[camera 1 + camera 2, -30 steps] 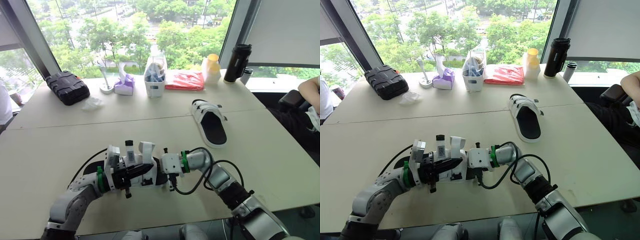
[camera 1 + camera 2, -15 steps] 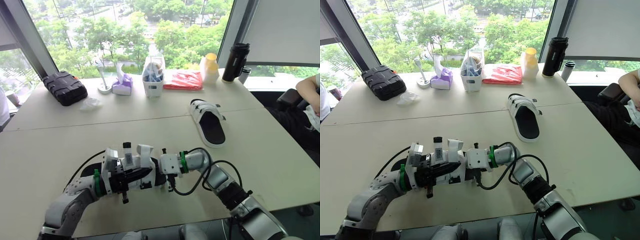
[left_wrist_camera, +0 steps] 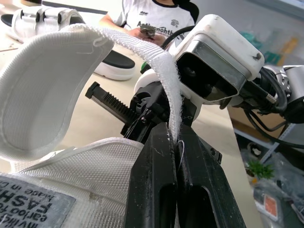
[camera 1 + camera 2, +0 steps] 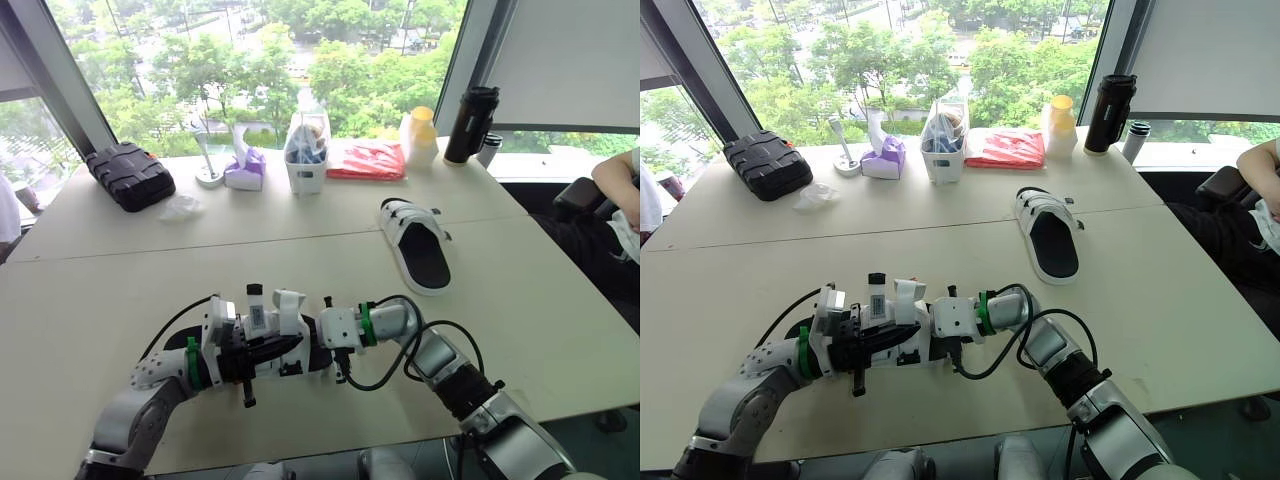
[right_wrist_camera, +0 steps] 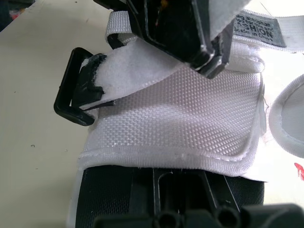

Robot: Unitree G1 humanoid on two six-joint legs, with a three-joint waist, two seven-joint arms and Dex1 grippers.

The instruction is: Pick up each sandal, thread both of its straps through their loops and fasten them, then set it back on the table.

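White webbing is what the left hand (image 3: 174, 132) is clamped on: it pinches the free end of the strap (image 3: 156, 61), which arcs up and over the sandal (image 5: 190, 123) it belongs to. That sandal sits in the lower middle of the head view, low over the tabletop (image 4: 120, 290) and between our two arms. The right hand (image 4: 322, 340) meets it from the right of the frame, and we cannot tell how that hand is set. In the right wrist view a fuzzy strap tip lies in the black loop (image 5: 66, 113) — poked partway in, as we read it, not drawn through. Against a second ago very little has changed: the left hand has slid a touch toward the lower left of the frame with the strap still in its grip, and some of that shift is the camera's own. So we judge the threading still in hand, with nothing fastened yet. The second sandal (image 4: 418, 248) lies right of centre, well apart, just where it lay before.
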